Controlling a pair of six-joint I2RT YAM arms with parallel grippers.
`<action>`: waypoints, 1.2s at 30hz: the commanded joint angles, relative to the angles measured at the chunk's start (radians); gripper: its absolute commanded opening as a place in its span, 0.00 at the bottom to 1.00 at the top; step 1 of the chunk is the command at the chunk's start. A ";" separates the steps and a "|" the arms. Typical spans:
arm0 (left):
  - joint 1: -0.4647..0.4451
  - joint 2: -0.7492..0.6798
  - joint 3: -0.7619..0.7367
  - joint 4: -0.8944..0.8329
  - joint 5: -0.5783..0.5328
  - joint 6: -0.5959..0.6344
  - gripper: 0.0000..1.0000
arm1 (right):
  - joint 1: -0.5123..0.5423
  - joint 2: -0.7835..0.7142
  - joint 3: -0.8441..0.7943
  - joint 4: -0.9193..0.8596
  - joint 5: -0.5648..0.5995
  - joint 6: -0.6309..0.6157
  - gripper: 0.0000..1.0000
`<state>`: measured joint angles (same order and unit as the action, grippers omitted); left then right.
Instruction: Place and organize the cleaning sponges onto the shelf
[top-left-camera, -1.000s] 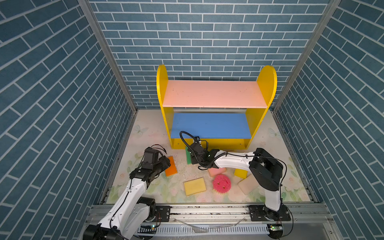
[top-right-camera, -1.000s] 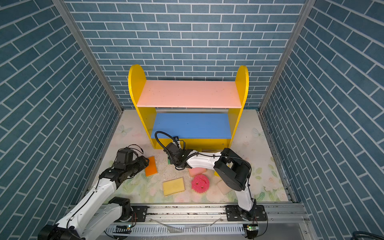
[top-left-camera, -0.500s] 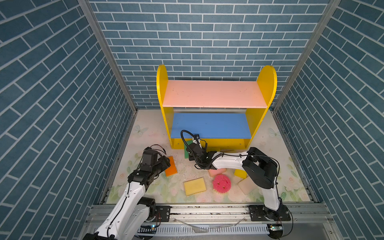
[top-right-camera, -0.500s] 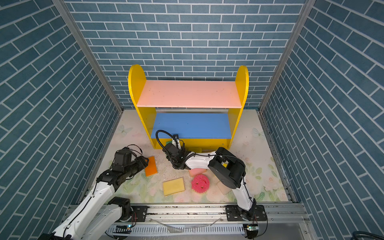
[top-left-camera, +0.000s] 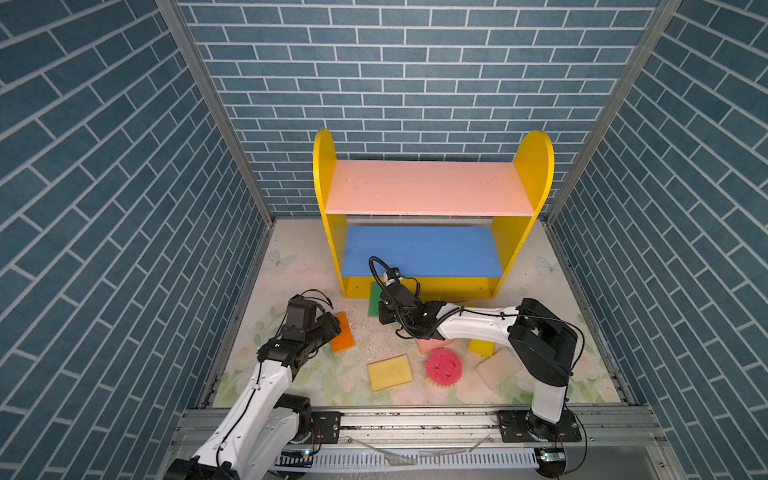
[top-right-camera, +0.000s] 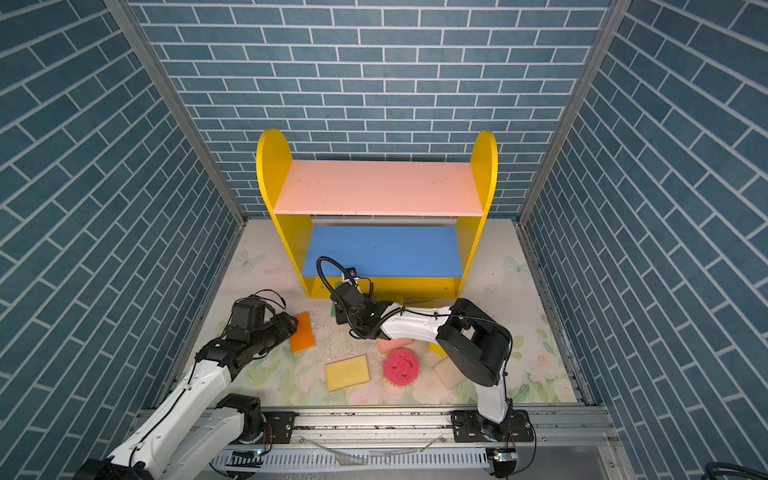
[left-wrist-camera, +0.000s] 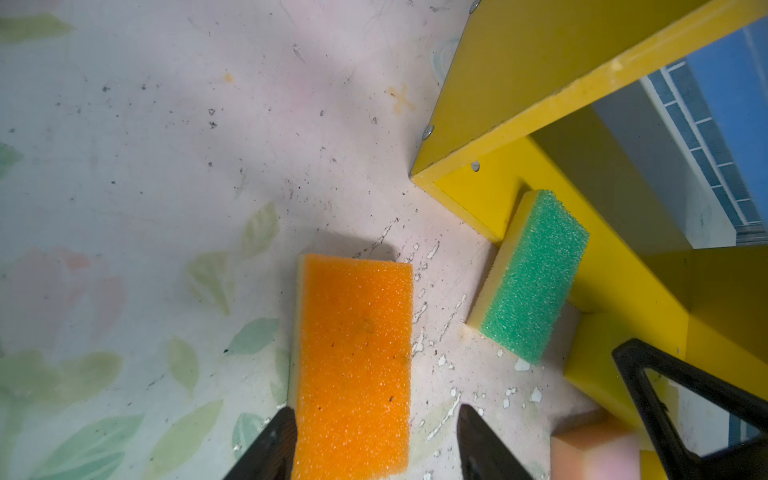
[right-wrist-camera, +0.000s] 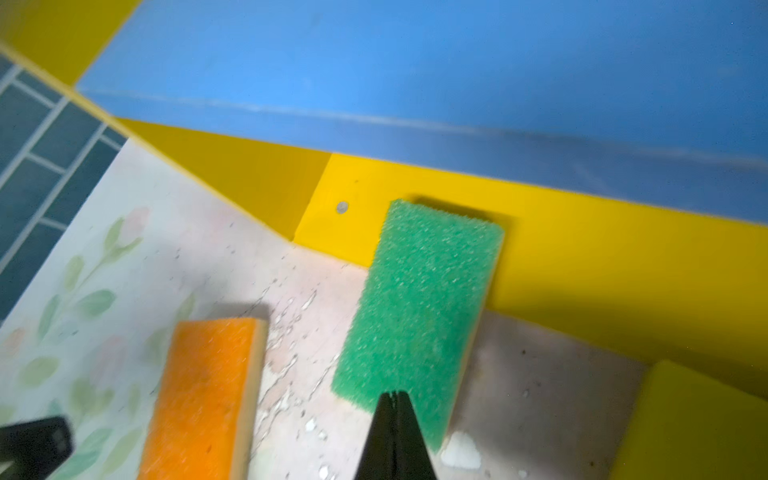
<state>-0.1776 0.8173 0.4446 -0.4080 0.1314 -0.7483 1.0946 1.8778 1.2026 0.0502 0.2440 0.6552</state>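
Green sponge (top-left-camera: 374, 299) rests one end against the shelf (top-left-camera: 419, 289) base in both top views, just ahead of the right gripper (top-left-camera: 384, 318). Left wrist view: the left gripper (left-wrist-camera: 376, 415), fingers spread, hovers over the orange sponge (left-wrist-camera: 353, 353), with bare mat (left-wrist-camera: 145, 166) beside. Right wrist view: jaws pressed together, empty, over the green near edge.

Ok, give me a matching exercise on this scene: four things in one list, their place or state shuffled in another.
1 orange sponge
2 green sponge
3 round pink sponge
4 right gripper

A shut
B propped against the base of the shelf
C under the open left gripper
D flat on the mat beside a yellow sponge

Pairs: 1-C, 2-B, 3-D, 4-A
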 joint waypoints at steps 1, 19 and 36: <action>-0.007 -0.012 0.009 0.008 -0.012 0.005 0.63 | 0.014 -0.021 -0.043 -0.080 -0.153 -0.027 0.00; -0.034 0.006 0.016 0.015 -0.016 -0.002 0.33 | 0.002 0.098 -0.096 0.055 -0.144 0.041 0.00; -0.055 0.044 0.023 0.030 -0.016 -0.013 0.36 | -0.052 0.187 -0.018 0.165 -0.106 0.051 0.00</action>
<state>-0.2222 0.8558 0.4465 -0.3828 0.1246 -0.7559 1.0470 2.0335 1.1404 0.2199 0.1116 0.7063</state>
